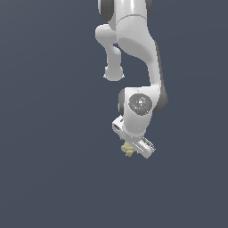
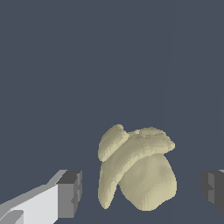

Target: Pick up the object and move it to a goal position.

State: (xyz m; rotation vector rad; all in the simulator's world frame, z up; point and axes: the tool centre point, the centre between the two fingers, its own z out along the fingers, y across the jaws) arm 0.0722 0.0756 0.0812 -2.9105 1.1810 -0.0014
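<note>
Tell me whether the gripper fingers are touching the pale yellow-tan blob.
Apart. The wrist view shows the blob sitting between the two dark fingertips, with bare background visible on either side of it. The gripper stands open.

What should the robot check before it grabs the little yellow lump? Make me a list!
1. Is the yellow lump between the fingers? Ok: in the wrist view it sits between them.
2. Is the gripper open enough? Ok: there is a gap on each side of the lump.
3. Is the lump centred? Ok, roughly, though a bit nearer one finger.
4. Are the fingers low enough? Cannot tell: the exterior view shows the gripper right at the lump, but not its height.
5. Is anything in the way? Ok: nothing else shows near it.
6. Where is the goal? Cannot tell: no marker shows.
</note>
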